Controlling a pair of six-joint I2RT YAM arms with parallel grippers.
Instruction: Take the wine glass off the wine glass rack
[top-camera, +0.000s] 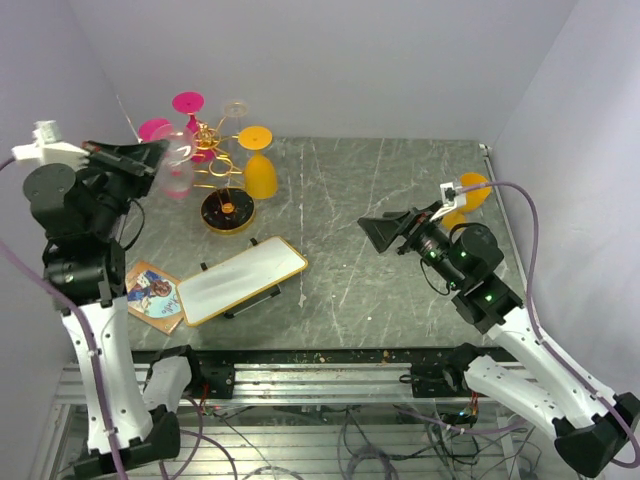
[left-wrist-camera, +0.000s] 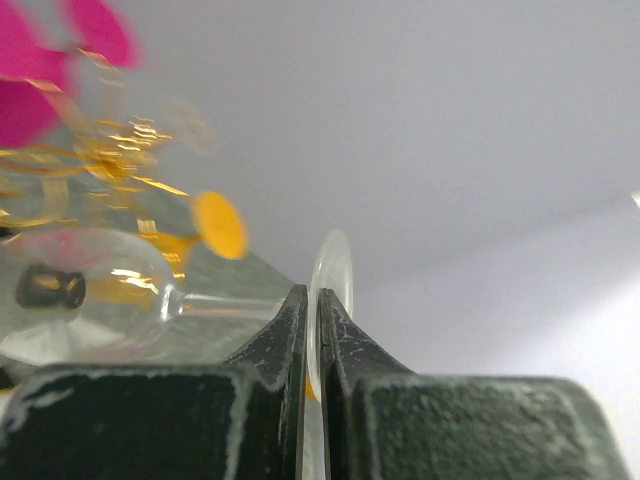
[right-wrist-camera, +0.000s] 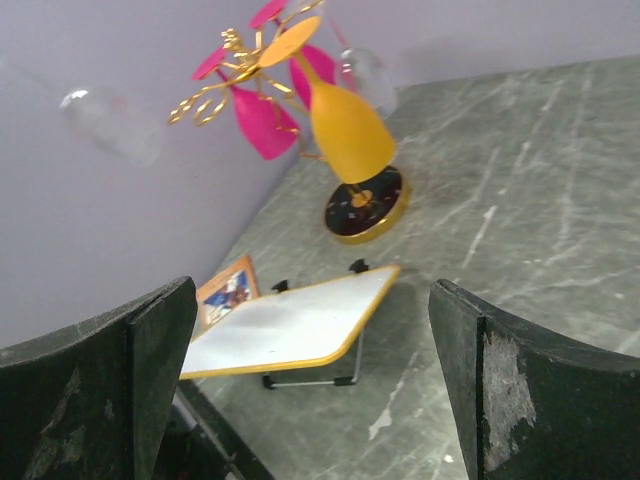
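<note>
Left wrist view: left gripper (left-wrist-camera: 312, 305) is clamped on the clear wine glass (left-wrist-camera: 90, 290) where stem meets foot. The glass is upside down just left of the gold wire wine glass rack (top-camera: 222, 165), apparently clear of its loops. The right gripper (right-wrist-camera: 310, 330) has its jaws spread wide, holding nothing, above the grey stone-pattern table (top-camera: 380, 190).

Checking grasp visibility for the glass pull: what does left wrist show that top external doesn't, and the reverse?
Only left wrist: the left gripper pinched shut on the clear wine glass, on the stem right beside the foot. From above that contact is a blur.

Only top external: the right gripper, open and holding nothing, the white board and the picture card on the table.

Both: the clear wine glass, the gold rack, the pink glasses and the orange glass hanging on it.
</note>
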